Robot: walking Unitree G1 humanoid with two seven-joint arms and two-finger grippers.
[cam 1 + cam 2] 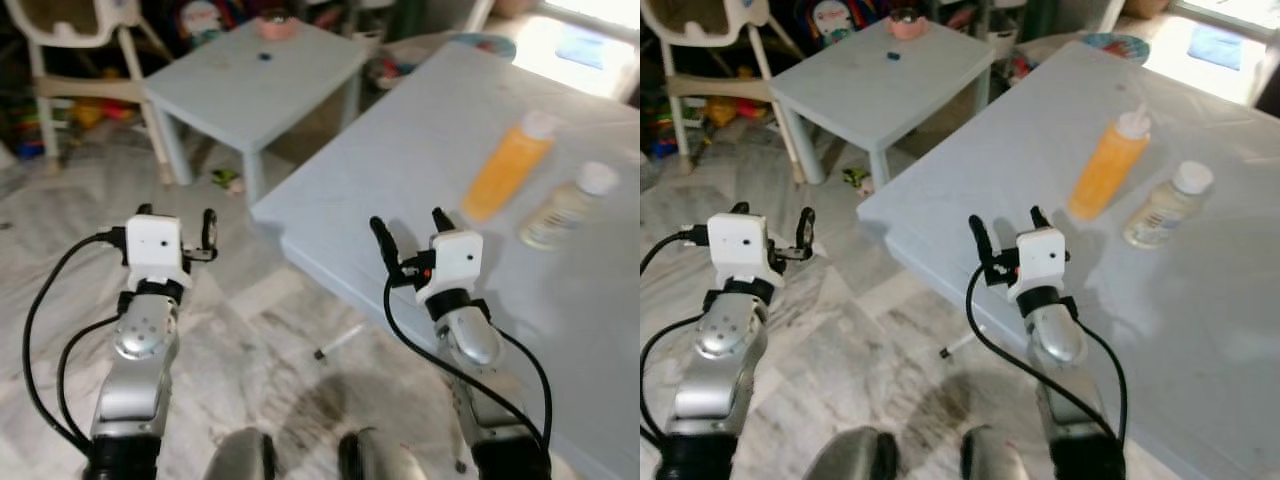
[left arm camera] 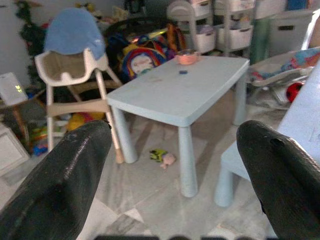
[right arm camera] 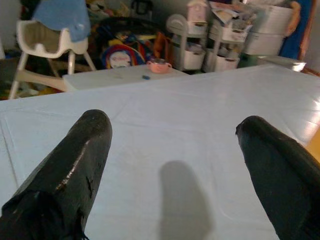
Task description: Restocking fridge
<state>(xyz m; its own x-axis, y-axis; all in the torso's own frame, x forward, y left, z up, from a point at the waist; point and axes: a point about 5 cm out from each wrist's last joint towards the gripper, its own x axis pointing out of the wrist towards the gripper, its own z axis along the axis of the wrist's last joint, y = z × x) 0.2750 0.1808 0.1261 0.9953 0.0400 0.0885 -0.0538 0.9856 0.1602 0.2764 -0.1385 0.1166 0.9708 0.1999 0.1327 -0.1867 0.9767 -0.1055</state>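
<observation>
An orange squeeze bottle [image 1: 507, 166] with a white cap stands on the large pale blue table [image 1: 430, 140], and a smaller cream bottle [image 1: 566, 207] with a white cap stands just to its right. My right gripper [image 1: 411, 228] hovers open over the table's near corner, left of the orange bottle and apart from it. My left gripper [image 1: 176, 214] is held open over the marble floor, to the left of the table and holding nothing. In the right wrist view the bare tabletop [image 3: 200, 130] stretches ahead between the black fingers [image 3: 75, 165].
A small pale blue kids' table [image 1: 262, 75] stands ahead on the left with a pink bowl [image 1: 273, 26] on it. A white high chair [image 2: 70, 65] and toy clutter sit behind it. A small toy [image 1: 228, 180] lies on the floor.
</observation>
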